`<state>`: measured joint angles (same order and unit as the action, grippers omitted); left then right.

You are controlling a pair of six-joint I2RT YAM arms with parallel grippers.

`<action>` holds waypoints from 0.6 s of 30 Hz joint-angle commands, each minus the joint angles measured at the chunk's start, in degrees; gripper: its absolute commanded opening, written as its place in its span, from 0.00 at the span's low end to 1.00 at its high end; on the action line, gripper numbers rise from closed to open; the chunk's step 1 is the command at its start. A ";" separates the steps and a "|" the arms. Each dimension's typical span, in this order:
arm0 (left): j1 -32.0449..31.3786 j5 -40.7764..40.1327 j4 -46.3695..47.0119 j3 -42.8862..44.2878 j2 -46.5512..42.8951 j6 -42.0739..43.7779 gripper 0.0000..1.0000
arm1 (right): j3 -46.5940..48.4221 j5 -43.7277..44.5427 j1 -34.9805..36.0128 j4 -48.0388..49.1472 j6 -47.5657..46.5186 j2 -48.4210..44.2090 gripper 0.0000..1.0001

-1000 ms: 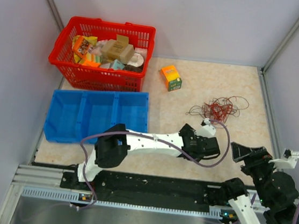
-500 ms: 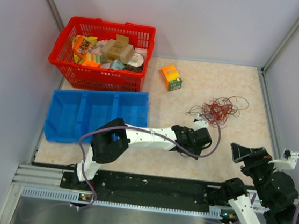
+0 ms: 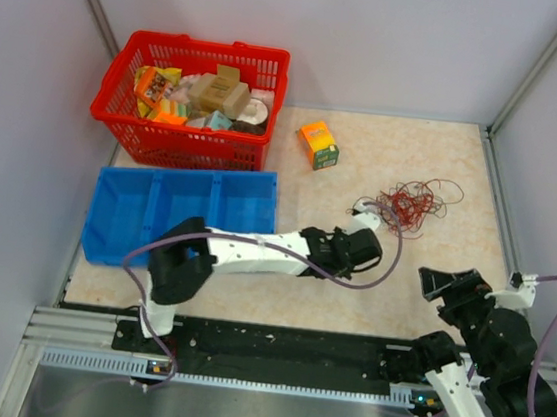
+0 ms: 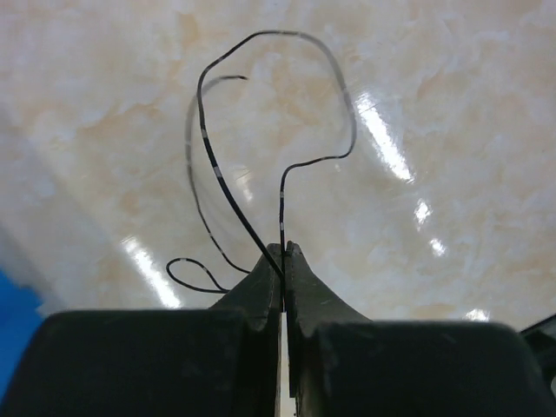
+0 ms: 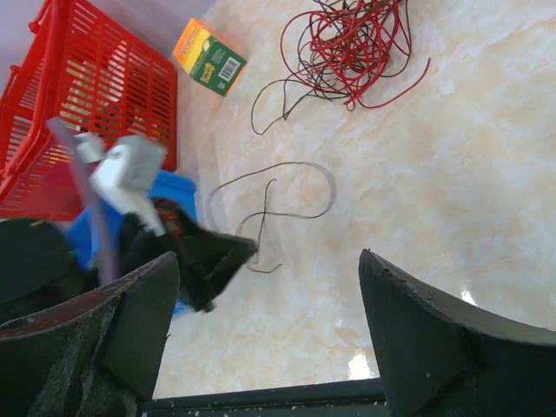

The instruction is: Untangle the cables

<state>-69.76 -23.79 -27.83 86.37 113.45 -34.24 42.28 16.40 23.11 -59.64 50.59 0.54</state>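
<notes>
Left wrist view: left tool [image 4: 283, 254] pinched tight on one dark strand [image 4: 228, 191], just near-left of the cables [image 3: 407, 203] on the desk. Right tool [image 5: 261, 313] gapes empty. Next, probably carry it left to the blue bin.

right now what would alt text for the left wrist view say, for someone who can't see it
The left gripper is shut on a thin dark cable, its two black fingers pressed together at the bottom centre. The cable loops up and away across a glossy beige marble-patterned table.
</notes>
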 commanded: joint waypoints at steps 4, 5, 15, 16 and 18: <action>3.83 -7.66 1.13 -9.72 -29.57 7.17 0.00 | -2.46 -0.06 0.44 3.12 0.12 1.31 0.83; 4.62 -8.37 0.25 -10.77 -32.91 7.34 0.00 | -2.82 -0.06 0.44 3.73 0.21 1.31 0.83; 22.45 1.81 -3.80 -19.57 -47.18 7.09 0.00 | -3.52 -1.29 0.35 7.43 -1.72 4.74 0.82; 24.12 3.21 -4.24 -20.35 -46.92 6.56 0.00 | -3.52 -1.20 0.44 7.43 -1.81 4.56 0.82; 26.77 6.55 -3.02 -22.11 -46.48 5.50 0.00 | -3.70 -1.29 0.35 7.43 -1.81 4.39 0.82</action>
<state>-47.18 -24.88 -28.80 67.92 64.66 -27.11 38.54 15.57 23.11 -55.05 49.93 4.58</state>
